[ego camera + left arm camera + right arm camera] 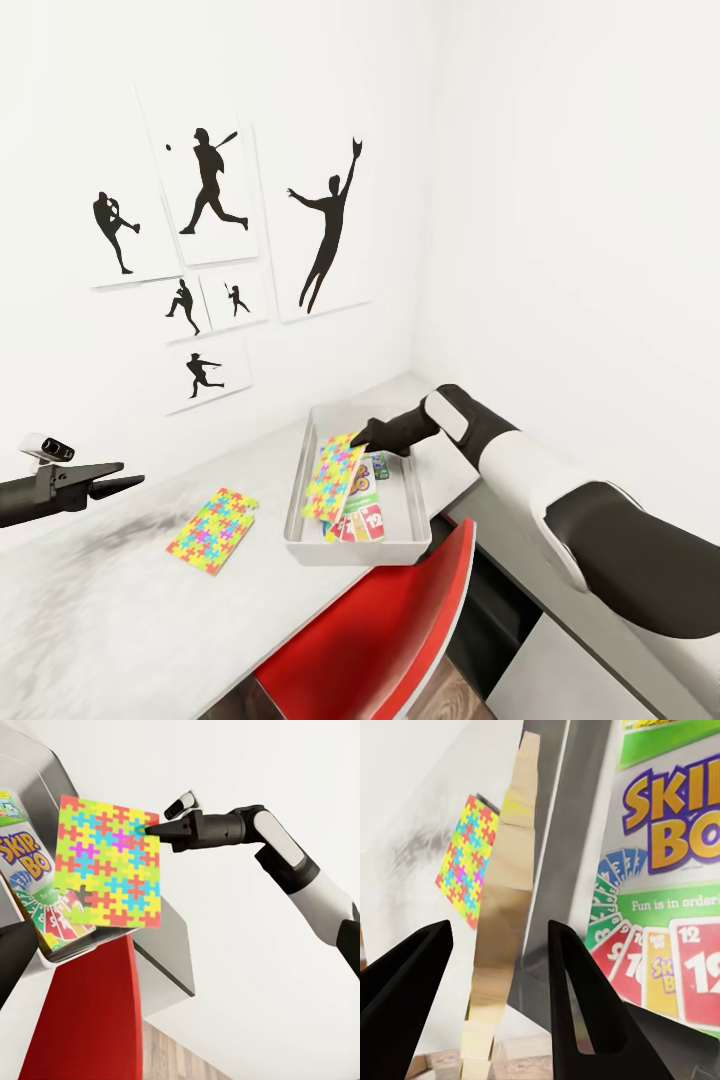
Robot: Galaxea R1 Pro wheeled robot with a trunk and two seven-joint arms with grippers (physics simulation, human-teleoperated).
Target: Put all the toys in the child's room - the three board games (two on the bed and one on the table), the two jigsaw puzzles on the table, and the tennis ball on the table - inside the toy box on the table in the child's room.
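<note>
Right claw (364, 437), jaws parted about the tilted thin multicoloured jigsaw square (333, 477) propped on the light grey toy bin's (300, 485) wall over the Skip-Bo box (362, 517), apparently mid-release; second jigsaw (212, 530) lies on pale bench (120, 600); left claw (120, 484) open, idle.
</note>
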